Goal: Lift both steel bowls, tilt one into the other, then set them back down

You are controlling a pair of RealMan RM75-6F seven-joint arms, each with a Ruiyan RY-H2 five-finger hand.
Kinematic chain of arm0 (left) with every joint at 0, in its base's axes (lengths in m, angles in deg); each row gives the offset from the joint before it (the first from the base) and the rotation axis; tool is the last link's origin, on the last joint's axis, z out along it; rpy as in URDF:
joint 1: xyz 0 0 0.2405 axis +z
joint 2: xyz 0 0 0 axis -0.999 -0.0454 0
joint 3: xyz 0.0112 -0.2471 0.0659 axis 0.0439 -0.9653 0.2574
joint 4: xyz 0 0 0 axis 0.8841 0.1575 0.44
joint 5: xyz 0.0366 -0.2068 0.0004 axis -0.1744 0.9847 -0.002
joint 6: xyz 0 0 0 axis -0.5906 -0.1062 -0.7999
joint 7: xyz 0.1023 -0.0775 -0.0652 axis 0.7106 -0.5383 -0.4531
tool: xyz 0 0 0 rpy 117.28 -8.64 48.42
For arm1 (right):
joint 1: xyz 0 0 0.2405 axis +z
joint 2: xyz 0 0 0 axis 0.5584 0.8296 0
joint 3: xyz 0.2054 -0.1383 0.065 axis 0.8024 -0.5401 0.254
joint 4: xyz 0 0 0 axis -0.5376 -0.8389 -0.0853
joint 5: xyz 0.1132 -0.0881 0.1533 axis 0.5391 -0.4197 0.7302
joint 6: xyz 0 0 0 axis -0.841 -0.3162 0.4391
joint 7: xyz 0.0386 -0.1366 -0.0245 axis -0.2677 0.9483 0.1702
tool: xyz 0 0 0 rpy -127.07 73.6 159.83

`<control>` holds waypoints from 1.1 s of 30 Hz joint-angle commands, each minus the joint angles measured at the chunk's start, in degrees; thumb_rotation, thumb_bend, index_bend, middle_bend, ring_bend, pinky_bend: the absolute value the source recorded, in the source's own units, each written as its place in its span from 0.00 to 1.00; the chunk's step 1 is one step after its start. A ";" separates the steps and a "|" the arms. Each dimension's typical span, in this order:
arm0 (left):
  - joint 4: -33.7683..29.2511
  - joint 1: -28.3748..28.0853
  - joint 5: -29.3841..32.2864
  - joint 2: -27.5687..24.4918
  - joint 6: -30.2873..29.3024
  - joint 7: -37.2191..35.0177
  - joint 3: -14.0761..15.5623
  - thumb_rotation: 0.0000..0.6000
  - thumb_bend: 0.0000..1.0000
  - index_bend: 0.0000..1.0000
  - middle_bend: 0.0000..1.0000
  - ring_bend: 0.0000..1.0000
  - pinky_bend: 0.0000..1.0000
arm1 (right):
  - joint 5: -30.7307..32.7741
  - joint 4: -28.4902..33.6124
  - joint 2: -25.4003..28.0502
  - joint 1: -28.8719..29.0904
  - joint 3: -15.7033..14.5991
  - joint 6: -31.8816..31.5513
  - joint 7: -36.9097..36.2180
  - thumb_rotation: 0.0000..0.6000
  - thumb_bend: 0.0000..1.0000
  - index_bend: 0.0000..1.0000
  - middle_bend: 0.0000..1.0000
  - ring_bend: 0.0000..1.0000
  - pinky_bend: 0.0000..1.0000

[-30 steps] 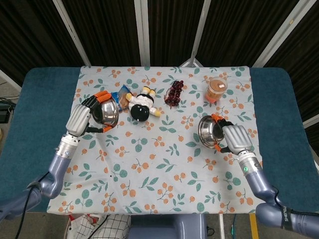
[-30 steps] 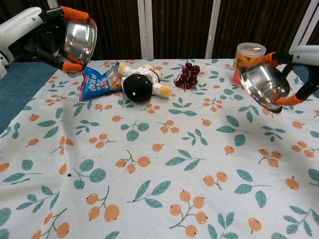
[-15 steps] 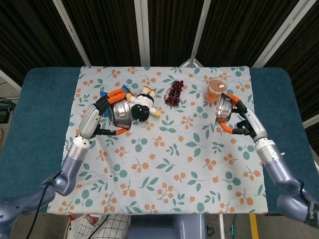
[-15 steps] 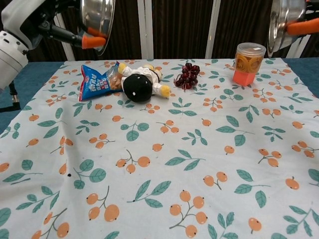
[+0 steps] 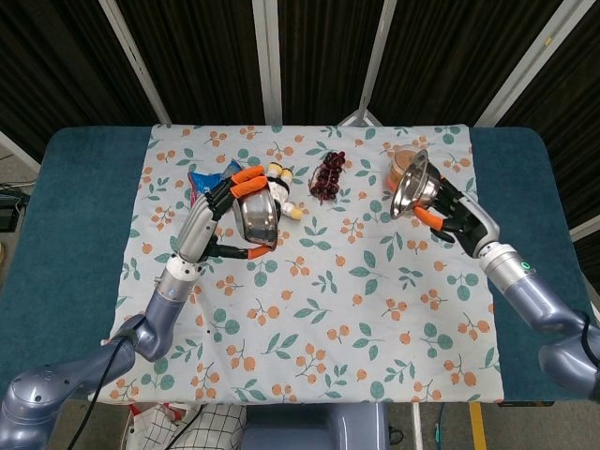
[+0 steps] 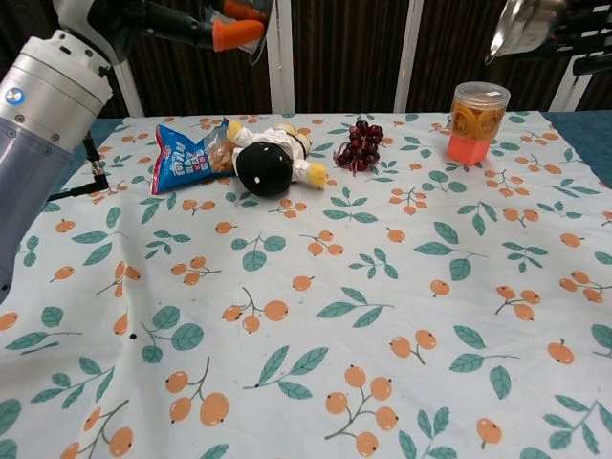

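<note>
My left hand (image 5: 214, 217) grips a steel bowl (image 5: 257, 213) by its rim, high above the table, the bowl's mouth tipped to the right. In the chest view part of the bowl and the hand's orange fingertips (image 6: 237, 31) and forearm show at the top left. My right hand (image 5: 453, 214) holds the second steel bowl (image 5: 410, 186) raised at the right, tilted with its mouth facing left. The chest view shows that second steel bowl (image 6: 521, 23) at the top right edge, above the jar.
On the floral cloth (image 5: 309, 309) lie a blue snack bag (image 6: 180, 159), a doll (image 6: 268, 161), a dark grape bunch (image 6: 359, 145) and a clear jar of orange snacks (image 6: 475, 120). The front half of the cloth holds nothing.
Both hands have kept rising with their bowls, and the left has moved inward. The left bowl has shifted right over the doll; the right bowl has tilted further to the left near the jar.
</note>
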 commanded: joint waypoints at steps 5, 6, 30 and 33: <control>-1.70 1.52 -2.08 -1.04 -2.69 -1.34 2.80 1.00 0.38 0.48 0.60 0.48 0.67 | -5.75 4.09 1.35 1.11 -1.86 -0.33 -4.96 1.00 0.37 1.00 0.98 0.98 1.00; -1.39 1.31 -1.79 -0.77 -2.35 -1.28 2.63 1.00 0.38 0.48 0.60 0.48 0.67 | -6.34 4.48 1.46 1.21 -2.25 -0.55 -5.63 1.00 0.37 1.00 0.98 0.98 1.00; 4.37 -2.93 0.00 4.30 -0.39 -1.67 1.74 1.00 0.38 0.49 0.60 0.48 0.67 | -17.49 12.28 4.13 6.32 -13.43 -11.95 -16.37 1.00 0.38 1.00 0.98 0.98 1.00; 3.86 -3.19 -0.04 4.52 -0.59 -1.30 1.82 1.00 0.38 0.49 0.60 0.48 0.67 | -15.80 13.56 4.37 6.99 -13.89 -12.25 -14.76 1.00 0.38 1.00 0.98 0.98 1.00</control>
